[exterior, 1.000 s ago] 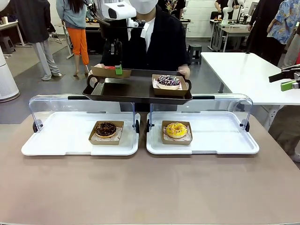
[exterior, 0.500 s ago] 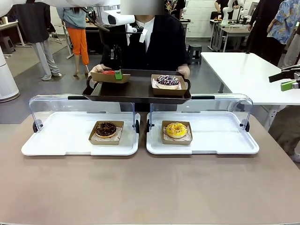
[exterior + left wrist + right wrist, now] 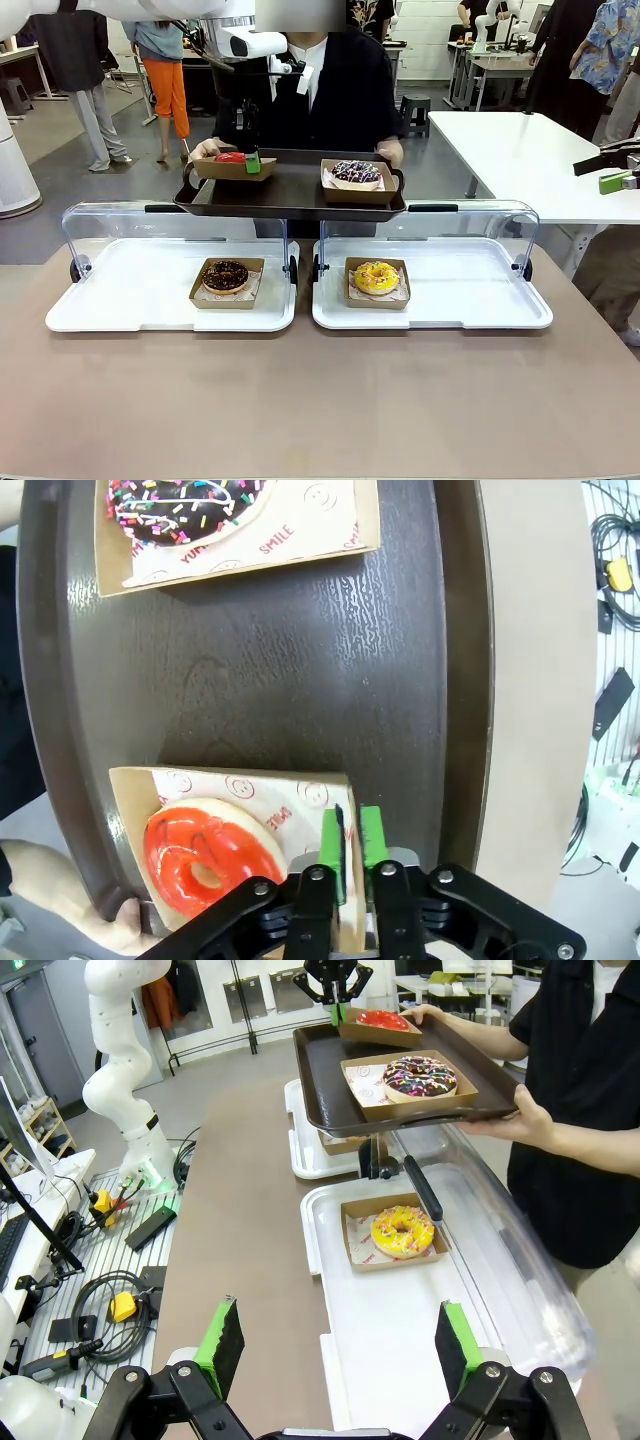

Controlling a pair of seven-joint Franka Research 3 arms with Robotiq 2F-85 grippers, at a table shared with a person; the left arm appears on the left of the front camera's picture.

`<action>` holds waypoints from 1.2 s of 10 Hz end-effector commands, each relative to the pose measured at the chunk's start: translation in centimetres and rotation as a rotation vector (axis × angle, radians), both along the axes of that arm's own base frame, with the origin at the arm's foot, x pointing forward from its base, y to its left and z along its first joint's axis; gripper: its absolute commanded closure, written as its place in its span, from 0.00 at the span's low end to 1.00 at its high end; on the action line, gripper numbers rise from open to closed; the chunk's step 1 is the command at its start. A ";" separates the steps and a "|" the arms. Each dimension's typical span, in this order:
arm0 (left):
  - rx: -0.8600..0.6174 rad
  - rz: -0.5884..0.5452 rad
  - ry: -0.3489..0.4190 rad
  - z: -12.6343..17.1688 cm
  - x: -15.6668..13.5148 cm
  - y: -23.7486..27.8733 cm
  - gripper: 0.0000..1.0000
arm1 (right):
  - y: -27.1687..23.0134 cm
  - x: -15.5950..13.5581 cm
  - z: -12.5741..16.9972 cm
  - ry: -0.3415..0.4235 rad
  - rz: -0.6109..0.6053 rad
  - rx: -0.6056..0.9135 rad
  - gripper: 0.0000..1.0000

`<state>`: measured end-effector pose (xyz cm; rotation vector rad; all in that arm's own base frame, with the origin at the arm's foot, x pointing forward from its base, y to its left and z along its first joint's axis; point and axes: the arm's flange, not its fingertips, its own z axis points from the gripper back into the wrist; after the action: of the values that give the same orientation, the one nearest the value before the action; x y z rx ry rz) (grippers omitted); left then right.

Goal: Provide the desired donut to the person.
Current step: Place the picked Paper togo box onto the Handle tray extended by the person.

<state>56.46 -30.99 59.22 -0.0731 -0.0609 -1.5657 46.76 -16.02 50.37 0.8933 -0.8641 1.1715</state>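
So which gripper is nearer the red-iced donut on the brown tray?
Left. The left gripper is opening around the edge of the red donut's cardboard boat; the right gripper hangs back, over the table's near right side.

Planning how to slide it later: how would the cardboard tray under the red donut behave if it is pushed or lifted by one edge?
The cardboard tray looks thin, so it would probably flex when lifted by one wall. It is shallow and open, so the red donut might slide out if tipped. On the smooth dark serving tray it should push easily.
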 end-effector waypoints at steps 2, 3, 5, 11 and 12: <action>-0.016 -0.007 0.009 0.2 -0.3 0.3 0.38 | 0.0 -0.1 0.1 -0.002 -0.001 0.002 0.00; -0.015 -0.006 0.010 0.3 -0.3 0.3 0.00 | 0.0 -0.1 0.1 -0.002 -0.001 0.002 0.00; -0.018 -0.002 0.009 0.5 -0.4 0.5 0.00 | 0.0 -0.1 0.1 -0.002 -0.001 0.002 0.00; -0.021 -0.020 0.012 0.7 -0.2 1.0 0.00 | 0.0 -0.1 0.1 -0.002 -0.001 0.002 0.00; -0.055 -0.027 0.032 1.0 -0.6 1.8 0.00 | 0.0 -0.1 0.1 -0.002 -0.001 0.002 0.00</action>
<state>56.47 -30.42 59.67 -0.0954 -0.0691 -1.5675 46.76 -16.02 50.37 0.8933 -0.8641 1.1715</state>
